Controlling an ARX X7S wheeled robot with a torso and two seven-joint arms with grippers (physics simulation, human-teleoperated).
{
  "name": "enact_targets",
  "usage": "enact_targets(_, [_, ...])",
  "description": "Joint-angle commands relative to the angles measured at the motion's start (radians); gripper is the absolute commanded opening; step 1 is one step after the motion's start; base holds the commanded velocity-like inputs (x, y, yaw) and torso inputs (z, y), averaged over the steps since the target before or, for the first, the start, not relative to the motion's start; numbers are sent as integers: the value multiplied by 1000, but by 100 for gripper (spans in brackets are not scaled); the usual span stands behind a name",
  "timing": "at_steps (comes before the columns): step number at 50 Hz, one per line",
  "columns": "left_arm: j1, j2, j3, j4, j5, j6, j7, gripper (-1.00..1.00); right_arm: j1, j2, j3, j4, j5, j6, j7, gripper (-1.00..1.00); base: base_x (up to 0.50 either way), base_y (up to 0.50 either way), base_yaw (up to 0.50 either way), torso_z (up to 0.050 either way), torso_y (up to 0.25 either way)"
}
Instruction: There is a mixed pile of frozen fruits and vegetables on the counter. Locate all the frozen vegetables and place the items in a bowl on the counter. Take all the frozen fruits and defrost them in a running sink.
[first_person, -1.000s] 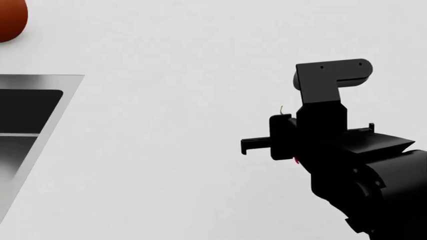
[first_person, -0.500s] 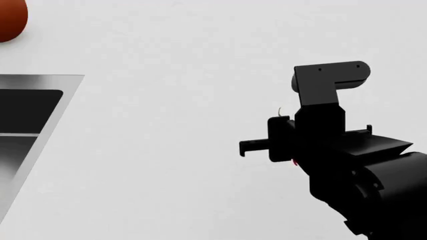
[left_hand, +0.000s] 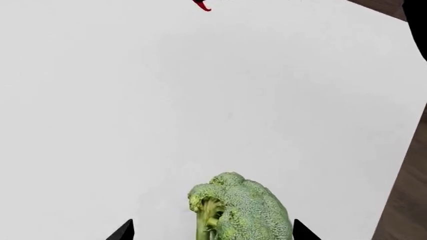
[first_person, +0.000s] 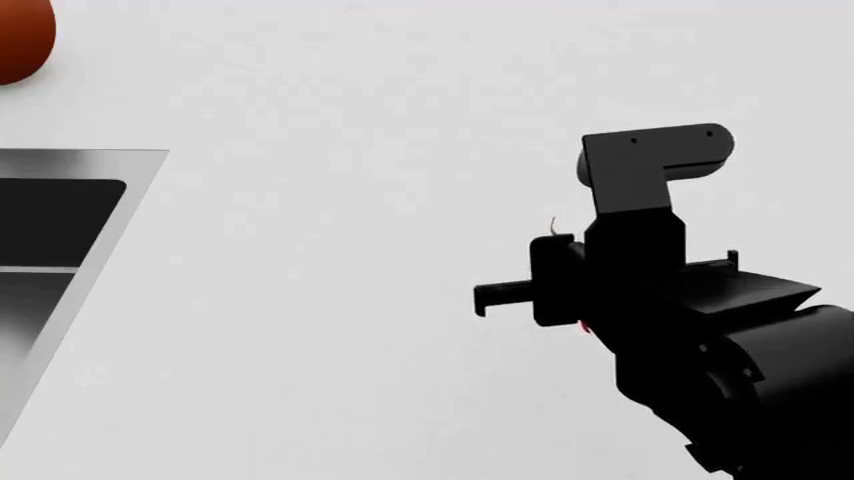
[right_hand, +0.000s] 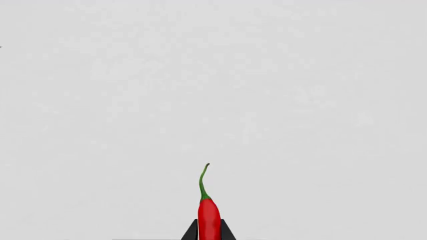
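Note:
In the right wrist view a thin red chili (right_hand: 208, 220) with a green stem is pinched between the black fingertips of my right gripper (right_hand: 208, 233), stem pointing away from it over the white counter (right_hand: 213, 90). From the head view only the stem tip (first_person: 554, 226) and a bit of red peek out beside the right arm (first_person: 641, 270). A green broccoli head (left_hand: 243, 210) lies on the counter between the spread fingers of my left gripper (left_hand: 212, 232), which is open. A rounded red-brown fruit, likely the mango (first_person: 19, 40), is cut by the frame's top left corner. The bowl is out of view.
The steel sink (first_person: 83, 163) sits at the left of the head view, its basin dark. The left wrist view shows the counter's edge with dark floor (left_hand: 408, 200) beyond it, and the chili's tip (left_hand: 202, 6) far off near the right arm.
The right arm has drifted slightly left and down in the head view, still holding the chili. Nothing else has shifted.

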Motion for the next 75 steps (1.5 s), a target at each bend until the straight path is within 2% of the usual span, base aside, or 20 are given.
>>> enact_targets(1, [23,17,12,-52,12,6,20,100,-3,1,-5,-1,-2,-5,-8,-100,0,0,0,0,0])
enact_targets(17, [65,53,28,-125,41,25,52,100,-10,5,-5,-4,5,-9,-6,-100,1,0,0,0,0])
enact_targets(18, [67,55,29,-131,44,26,52,-100,-10,4,-5,-3,5,-9,-7,-100,0,0,0,0,0])
enact_targets(37, [84,31,5,-110,55,85,66,-100,-16,9,3,-10,18,-12,-3,-100,1,0,1,0,0])
enact_targets(54, [-15,-103,-99,20,-14,141,16,-100,-10,9,-1,-10,21,-11,0,-100,0,0,0,0,0])
enact_targets(71, [-110,-148,-180,3,-126,167,-26,-100,-14,9,-10,-16,23,-11,2,-100,0,0,0,0,0])
enact_targets(75, [-123,-156,-203,-35,-128,199,-84,-100,-21,12,-6,-35,32,-7,7,-100,0,0,0,0,0])
